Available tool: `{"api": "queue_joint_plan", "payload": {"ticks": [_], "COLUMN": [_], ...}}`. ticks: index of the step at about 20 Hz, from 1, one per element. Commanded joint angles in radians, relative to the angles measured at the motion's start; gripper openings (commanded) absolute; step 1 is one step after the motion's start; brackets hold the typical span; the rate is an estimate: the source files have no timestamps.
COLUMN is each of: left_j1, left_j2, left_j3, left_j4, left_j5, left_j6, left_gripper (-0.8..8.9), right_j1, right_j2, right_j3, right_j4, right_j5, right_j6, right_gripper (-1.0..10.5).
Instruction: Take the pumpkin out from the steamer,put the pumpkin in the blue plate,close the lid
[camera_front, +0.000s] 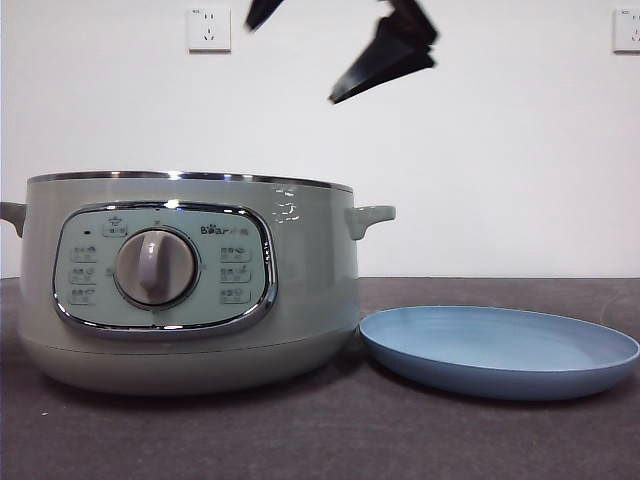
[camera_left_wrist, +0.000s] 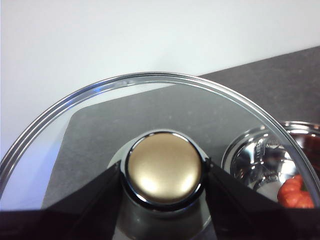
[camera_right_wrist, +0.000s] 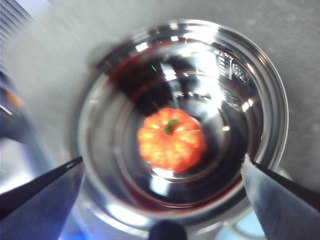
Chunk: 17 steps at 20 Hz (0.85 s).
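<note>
The sage-green steamer (camera_front: 190, 290) stands open at the left of the table. The orange pumpkin (camera_right_wrist: 171, 139) with a green stem lies in the middle of its shiny steel bowl (camera_right_wrist: 250, 100). It is hidden in the front view. My right gripper (camera_right_wrist: 162, 160) is open and empty, high above the pumpkin. My left gripper (camera_left_wrist: 162, 170) is shut on the knob of the glass lid (camera_left_wrist: 150, 76) and holds it off to the side of the steamer (camera_left_wrist: 255, 155). The pumpkin (camera_left_wrist: 297, 192) shows through the glass. The blue plate (camera_front: 500, 350) lies empty to the right of the steamer.
Black gripper parts (camera_front: 390, 50) hang at the top of the front view, above the steamer's right side. A white wall with sockets (camera_front: 208, 28) stands behind the dark grey table (camera_front: 300, 440).
</note>
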Motion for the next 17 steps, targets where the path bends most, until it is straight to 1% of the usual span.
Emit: {"api": "queue_joint_plan", "payload": {"ticks": [1, 3, 6, 8, 15, 16, 17], "left_j1": [0.000, 0.000, 0.000, 0.000, 0.000, 0.000, 0.000], "left_j2": [-0.005, -0.005, -0.005, -0.005, -0.005, -0.005, -0.005], "left_j3": [0.005, 0.005, 0.005, 0.005, 0.005, 0.005, 0.005], "left_j4": [0.040, 0.040, 0.039, 0.039, 0.032, 0.026, 0.021], "left_j5": [-0.007, -0.007, -0.006, -0.005, -0.005, -0.005, -0.005], "left_j6": [0.002, 0.002, 0.002, 0.002, 0.002, 0.002, 0.002], "left_gripper": [-0.08, -0.08, -0.08, -0.08, -0.08, -0.08, -0.08], "right_j1": [0.050, 0.089, 0.125, 0.142, 0.149, 0.150, 0.155], "right_j2": [0.115, 0.203, 0.301, 0.357, 0.486, 0.486, 0.485], "right_j3": [0.132, 0.214, 0.267, 0.268, 0.268, 0.268, 0.268], "right_j4": [-0.098, -0.140, -0.145, -0.145, -0.116, -0.111, -0.106], "right_j5": [0.088, 0.141, 0.210, 0.217, 0.212, 0.217, 0.220], "right_j6": [-0.070, -0.095, -0.118, -0.132, -0.136, -0.134, -0.132], "right_gripper": [6.0, 6.0, 6.0, 6.0, 5.9, 5.2, 2.8]}}
